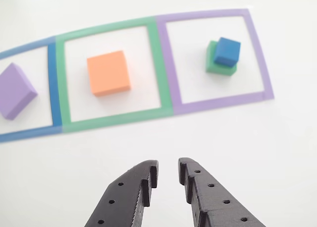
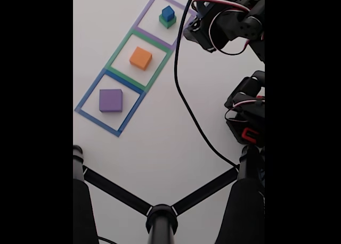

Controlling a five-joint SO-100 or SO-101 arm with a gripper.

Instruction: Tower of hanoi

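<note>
In the other view, the black two-finger gripper comes in from the six o'clock edge. Its jaws stand a little apart and nothing is between them. It hangs over the bare white table.

Three taped square outlines lie in a row on the table. In the other view, the purple taped outline sits at about two o'clock. Inside it, the small matte blue cube rests on top of the larger matte green square block. The blue cube sits a bit turned and toward one corner of the green block.

The green taped outline is at about eleven o'clock. The matte orange square block lies alone inside it, flat on the table.

The blue taped outline is at nine o'clock. The big matte purple square block lies inside it, turned a little.

In the fixed view, the black arm is at one o'clock, just beside the purple outline. A black cable runs down across the table. A black three-legged stand is at six o'clock.
</note>
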